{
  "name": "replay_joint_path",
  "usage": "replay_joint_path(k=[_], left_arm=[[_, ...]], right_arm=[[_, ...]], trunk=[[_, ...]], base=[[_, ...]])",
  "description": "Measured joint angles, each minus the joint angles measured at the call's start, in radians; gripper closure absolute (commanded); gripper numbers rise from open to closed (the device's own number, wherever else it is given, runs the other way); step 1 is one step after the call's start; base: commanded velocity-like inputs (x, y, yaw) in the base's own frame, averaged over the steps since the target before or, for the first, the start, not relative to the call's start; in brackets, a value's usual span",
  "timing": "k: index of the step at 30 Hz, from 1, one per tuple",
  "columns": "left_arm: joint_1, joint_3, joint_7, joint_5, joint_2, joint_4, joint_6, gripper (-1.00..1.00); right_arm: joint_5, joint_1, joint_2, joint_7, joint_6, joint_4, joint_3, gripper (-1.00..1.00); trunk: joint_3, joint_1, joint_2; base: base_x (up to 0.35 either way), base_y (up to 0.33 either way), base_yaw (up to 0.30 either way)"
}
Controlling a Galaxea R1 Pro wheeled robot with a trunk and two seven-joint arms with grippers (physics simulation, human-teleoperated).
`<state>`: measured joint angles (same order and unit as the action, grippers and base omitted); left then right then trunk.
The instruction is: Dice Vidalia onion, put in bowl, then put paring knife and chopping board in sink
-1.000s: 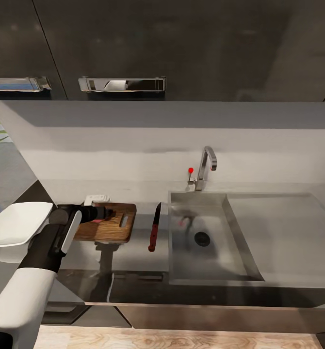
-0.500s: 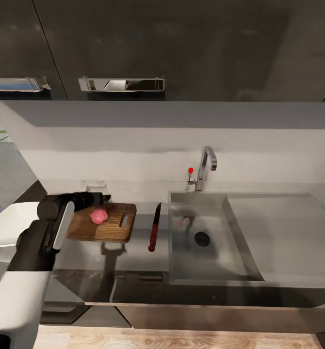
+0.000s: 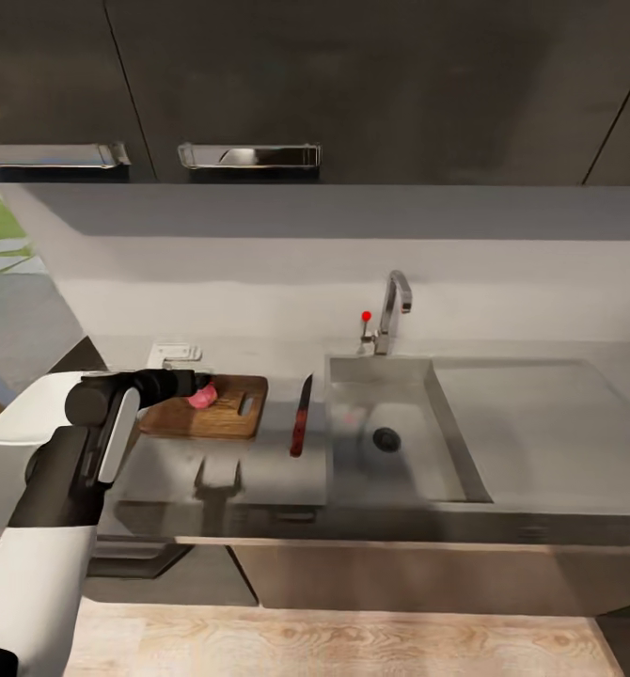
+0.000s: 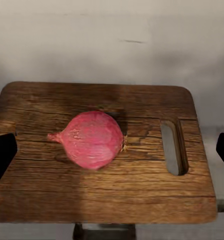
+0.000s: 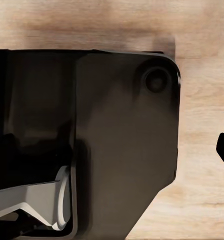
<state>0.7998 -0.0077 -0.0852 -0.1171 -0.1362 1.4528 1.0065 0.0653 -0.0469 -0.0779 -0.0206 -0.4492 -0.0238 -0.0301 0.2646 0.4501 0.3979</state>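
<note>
From the head view I am seeing the Vidalia onion point(image 3: 201, 398) lying on the chopping board point(image 3: 223, 418) with the paring knife point(image 3: 300, 428) beside it, and in the left wrist view the left gripper point(image 4: 112, 150), jaws released, is hanging clear, while the right gripper's state I cannot tell, so I am planning a clean reach for the knife handle.

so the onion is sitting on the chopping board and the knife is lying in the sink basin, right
Not quite. The onion is on the chopping board, but the knife lies on the countertop, between the board and the sink, not in the basin. The head view shows this.
</note>
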Motion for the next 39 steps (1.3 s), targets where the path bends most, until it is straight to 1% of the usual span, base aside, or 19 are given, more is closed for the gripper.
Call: replay_joint_path(k=[7,16,29,39], left_arm=[[0.0,0.0,-0.001,0.0,0.0,-0.059,0.0,-1.0],[0.0,0.0,-0.001,0.0,0.0,-0.075,-0.001,-1.0],[-0.037,-0.001,-0.003,0.0,0.0,-0.094,-0.004,-1.0],[-0.065,-0.001,-0.006,0.0,0.002,-0.125,-0.006,-1.0]], right_arm=[[0.0,0.0,0.0,-0.001,0.0,0.0,-0.001,-1.0],[0.0,0.0,0.0,-0.002,0.0,0.0,-0.003,-1.0],[0.0,0.0,0.001,-0.002,0.0,0.0,-0.003,-1.0],[0.0,0.0,0.002,-0.002,0.0,0.0,-0.003,-1.0]], trunk=[[0.0,0.0,0.0],[0.0,0.0,0.0],[0.0,0.0,0.0],[0.0,0.0,0.0]], base=[[-0.337,0.0,0.0],[-0.338,0.0,0.0],[-0.338,0.0,0.0],[-0.338,0.0,0.0]])
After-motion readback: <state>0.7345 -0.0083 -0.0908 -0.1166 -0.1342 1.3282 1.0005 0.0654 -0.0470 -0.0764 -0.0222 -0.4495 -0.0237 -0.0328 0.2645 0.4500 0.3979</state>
